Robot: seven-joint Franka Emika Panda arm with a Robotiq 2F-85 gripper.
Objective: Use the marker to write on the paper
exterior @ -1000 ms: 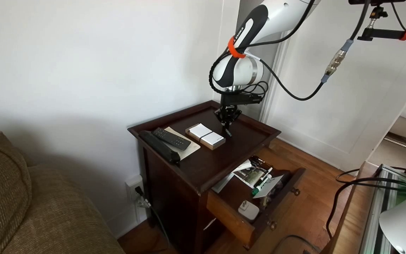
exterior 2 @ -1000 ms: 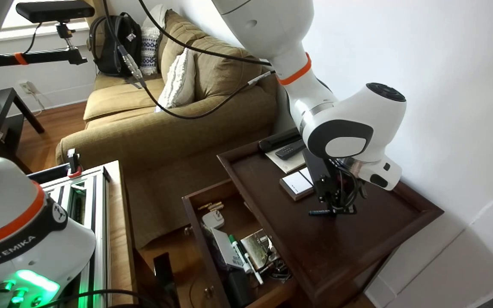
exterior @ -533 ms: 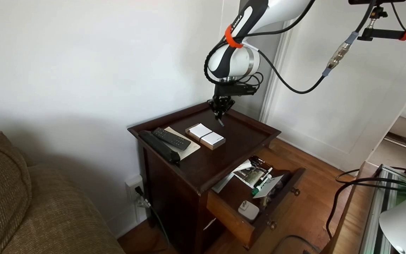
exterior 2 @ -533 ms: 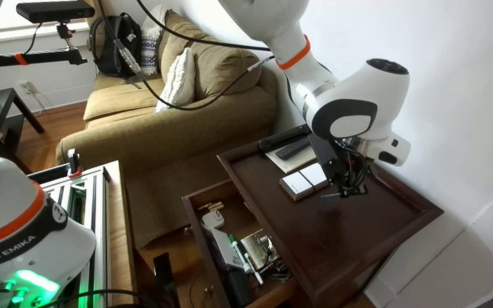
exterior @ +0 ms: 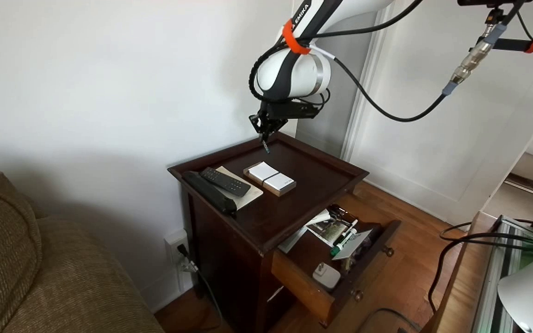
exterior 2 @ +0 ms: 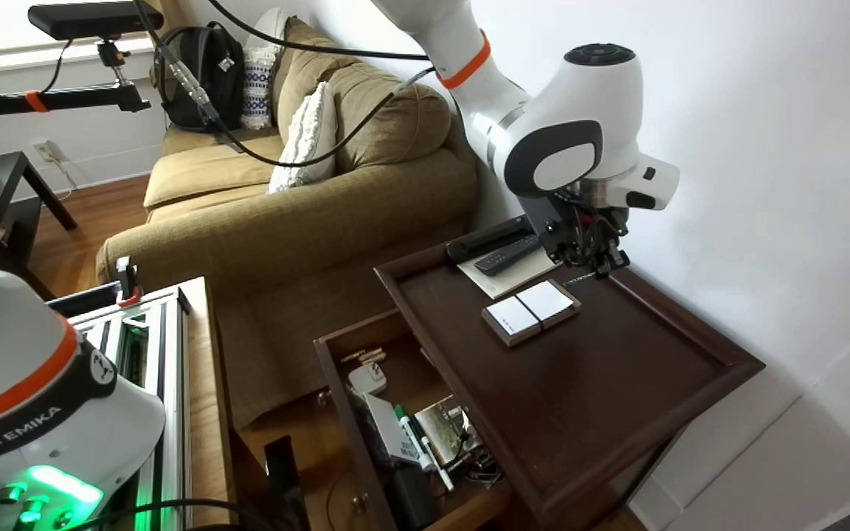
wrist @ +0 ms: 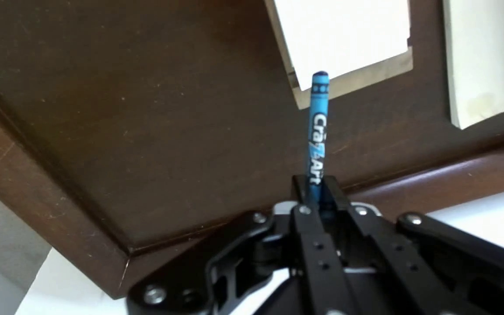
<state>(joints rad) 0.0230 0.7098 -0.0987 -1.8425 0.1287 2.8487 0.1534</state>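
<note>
Gripper (wrist: pixel 315 190): one, black, two-fingered, on a white arm (exterior 2: pixel 572 133) banded in orange. Clenched on the marker, a finger to each side of it. Poised above the tabletop, near the wall edge.

Marker (wrist: pixel 317 131): one, blue, crayon-shaped, lettered "CraZArt", dark at the tip. Grasped between the gripper's fingertips, its lettered length projecting out ahead of them; slanting downward in an exterior view. Tip apart from the paper in both exterior views.

Paper (exterior: pixel 263 170): one, small, white, rectangular, crossed by a dark band (exterior 2: pixel 530 310). Lies flat on a brown base (wrist: pixel 365 76), lower than the gripper and out ahead of its fingertips in the wrist view, where the marker's tip overlaps its edge.

Nightstand (exterior: pixel 322 178): one, dark wood, raised rim, beneath the gripper.

Cream sheet (exterior: pixel 251 196), remote control (exterior: pixel 226 181), long black bar (exterior: pixel 208 192): one each, on the nightstand, farther from the gripper than the paper. Remote control partly over the cream sheet; bar alongside.

Drawer (exterior: pixel 301 282): pulled out, well below the gripper, on the side away from the wall. Contents include a white plug adapter (exterior: pixel 326 276) and a green-capped pen (exterior 2: pixel 413 436).

Sofa (exterior 2: pixel 285 228): brown, well apart from the gripper, on the bar's side of the nightstand. Bears a black backpack (exterior 2: pixel 207 74).
</note>
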